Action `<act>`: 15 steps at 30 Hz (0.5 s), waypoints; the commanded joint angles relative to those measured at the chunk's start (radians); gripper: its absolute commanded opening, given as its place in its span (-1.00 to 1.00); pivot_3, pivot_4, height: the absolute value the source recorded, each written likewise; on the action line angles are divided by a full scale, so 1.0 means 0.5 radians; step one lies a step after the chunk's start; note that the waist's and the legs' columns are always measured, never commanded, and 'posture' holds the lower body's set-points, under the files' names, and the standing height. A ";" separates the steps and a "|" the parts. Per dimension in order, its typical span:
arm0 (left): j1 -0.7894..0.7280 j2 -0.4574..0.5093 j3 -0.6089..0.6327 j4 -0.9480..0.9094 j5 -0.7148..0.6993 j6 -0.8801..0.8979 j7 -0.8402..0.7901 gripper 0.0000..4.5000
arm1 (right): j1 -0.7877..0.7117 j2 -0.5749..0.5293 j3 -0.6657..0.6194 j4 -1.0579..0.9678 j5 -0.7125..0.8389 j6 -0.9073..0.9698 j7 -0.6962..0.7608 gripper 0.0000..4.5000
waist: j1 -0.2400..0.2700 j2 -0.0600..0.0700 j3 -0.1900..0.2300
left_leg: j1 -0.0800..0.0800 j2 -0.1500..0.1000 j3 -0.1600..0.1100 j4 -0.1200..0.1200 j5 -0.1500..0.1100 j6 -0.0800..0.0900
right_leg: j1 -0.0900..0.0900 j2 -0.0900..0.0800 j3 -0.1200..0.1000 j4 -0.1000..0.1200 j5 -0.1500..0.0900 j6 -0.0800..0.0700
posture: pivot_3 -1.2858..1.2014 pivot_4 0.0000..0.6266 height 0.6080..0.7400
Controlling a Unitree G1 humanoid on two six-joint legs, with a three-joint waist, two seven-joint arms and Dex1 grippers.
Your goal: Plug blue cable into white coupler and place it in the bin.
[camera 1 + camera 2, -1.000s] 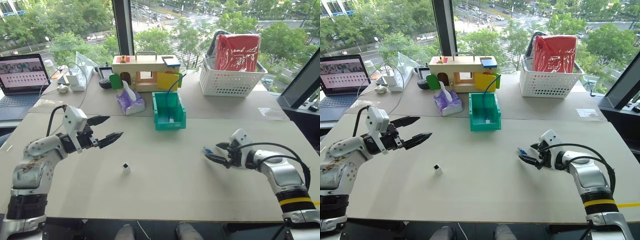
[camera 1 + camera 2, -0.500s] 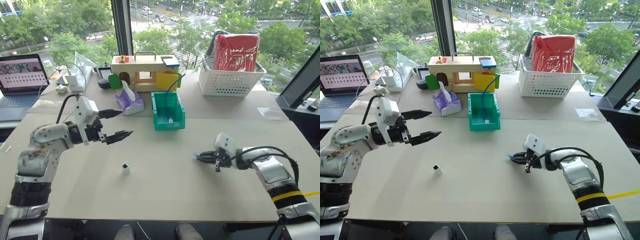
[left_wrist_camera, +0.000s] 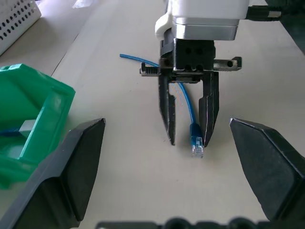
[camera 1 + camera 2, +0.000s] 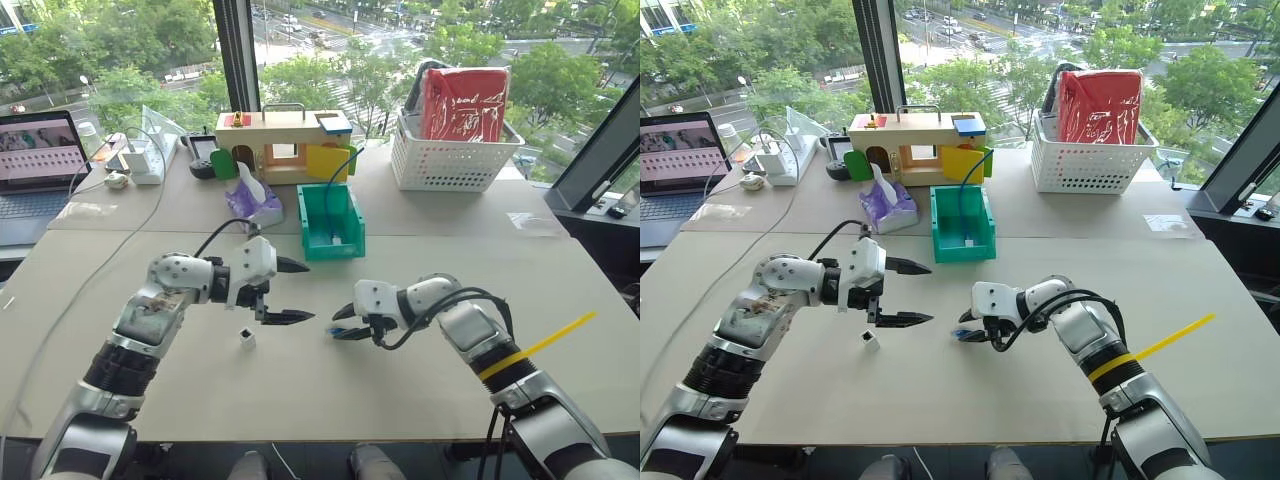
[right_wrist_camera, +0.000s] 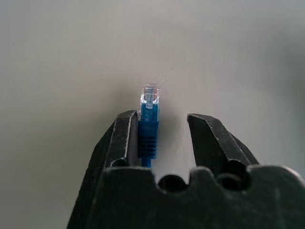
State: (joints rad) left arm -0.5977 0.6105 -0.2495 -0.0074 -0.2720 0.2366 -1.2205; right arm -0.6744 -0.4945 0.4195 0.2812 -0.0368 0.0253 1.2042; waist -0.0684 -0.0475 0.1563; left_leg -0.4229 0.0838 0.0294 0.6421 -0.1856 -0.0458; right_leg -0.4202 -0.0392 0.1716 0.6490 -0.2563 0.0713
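Note:
My right gripper (image 4: 341,324) hovers low over the table's middle, jaws apart. The blue cable (image 3: 186,101) runs between its fingers. The cable's clear-blue plug (image 5: 148,102) rests against one finger (image 5: 125,138), with a gap to the other. The white coupler (image 4: 246,340) stands alone on the table, just below my left gripper (image 4: 303,292). That gripper is wide open and empty, and it points at the right one from a short distance. The teal-green bin (image 4: 344,246) sits behind both grippers.
A second blue cord hangs into the bin from behind. A wooden toy house (image 4: 285,145), a purple tissue pack (image 4: 255,205) and a white lattice basket (image 4: 455,165) line the back. A laptop (image 4: 35,150) and a power strip (image 4: 140,160) are far left.
Both arms swung inward to the table's middle and now face each other. The right gripper carried the plug leftward, closing and then parting its jaws. The left gripper stayed open.

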 commanded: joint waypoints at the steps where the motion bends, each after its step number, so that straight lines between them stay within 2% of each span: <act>1: -0.077 -0.057 -0.154 0.001 0.129 -0.099 -0.056 1.00 | 0.075 -0.055 -0.068 -0.252 0.100 0.248 0.053 0.50 | 0.003 0.000 0.000 | -0.001 0.000 0.000 0.000 0.000 0.000 | -0.002 0.000 0.000 0.000 0.000 0.000 | 0.03 -0.52 0.72; 4: -0.121 -0.081 -0.267 0.042 0.222 -0.128 -0.109 1.00 | 0.189 -0.171 -0.193 -0.555 0.226 0.566 0.051 0.99 | 0.012 0.001 0.000 | -0.004 0.000 -0.002 0.000 0.000 0.000 | -0.003 0.000 -0.002 0.000 0.000 0.000 | 0.03 -0.52 0.72; 11: -0.236 -0.169 -0.375 0.276 0.378 -0.232 -0.155 1.00 | 0.500 -0.506 -0.516 -1.091 0.366 1.068 -0.101 0.99 | 0.047 0.001 0.001 | -0.005 -0.001 -0.003 0.003 0.000 0.001 | -0.003 0.000 -0.002 0.000 -0.001 0.000 | 0.03 -0.52 0.72; 15: -0.309 -0.300 -0.443 0.442 0.474 -0.100 -0.088 1.00 | 0.764 -0.741 -0.796 -1.369 0.483 1.377 -0.156 0.99 | 0.078 0.001 0.001 | -0.008 -0.002 -0.004 0.003 -0.001 0.001 | -0.004 -0.001 -0.002 -0.002 -0.002 0.002 | 0.03 -0.52 0.72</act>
State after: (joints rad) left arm -0.7324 0.4757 -0.4572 0.2141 -0.0480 0.1644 -1.2690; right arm -0.3048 -0.8416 0.0995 -0.3283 0.1696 0.6551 1.1448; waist -0.0291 -0.0471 0.1566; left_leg -0.4275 0.0824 0.0275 0.6439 -0.1861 -0.0449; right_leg -0.4223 -0.0401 0.1705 0.6476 -0.2573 0.0723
